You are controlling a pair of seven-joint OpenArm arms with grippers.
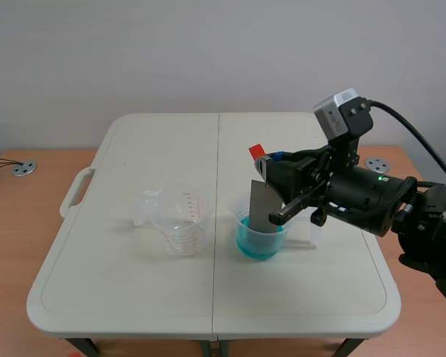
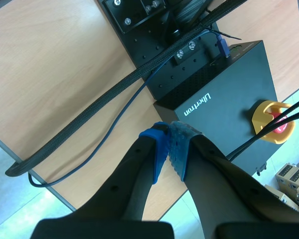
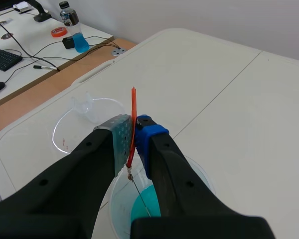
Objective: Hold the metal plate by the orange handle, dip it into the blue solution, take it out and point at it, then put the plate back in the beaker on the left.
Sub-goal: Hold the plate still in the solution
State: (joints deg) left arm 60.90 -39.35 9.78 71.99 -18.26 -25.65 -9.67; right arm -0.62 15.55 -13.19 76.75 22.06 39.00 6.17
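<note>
My right gripper [image 1: 268, 165] comes in from the right and is shut on the orange handle [image 1: 256, 152] of the grey metal plate [image 1: 263, 204]. The plate hangs down into the beaker [image 1: 259, 239] of blue solution [image 1: 259, 242], its lower end in the liquid. In the right wrist view the thin orange handle [image 3: 133, 119] is pinched between my right gripper [image 3: 131, 135] pads, above the blue solution [image 3: 145, 204]. The empty clear beaker [image 1: 181, 222] stands left of the blue one, also seen as the clear beaker [image 3: 84, 124]. My left gripper [image 2: 170, 144] is shut on nothing, off the table.
The white folding table [image 1: 134, 275] has a handle at its left edge. Under the left gripper lie a black box [image 2: 214, 107], cables and a yellow-and-red stop button [image 2: 274, 122] on a wooden desk top. A desk with a bottle [image 3: 74, 30] stands beyond the table.
</note>
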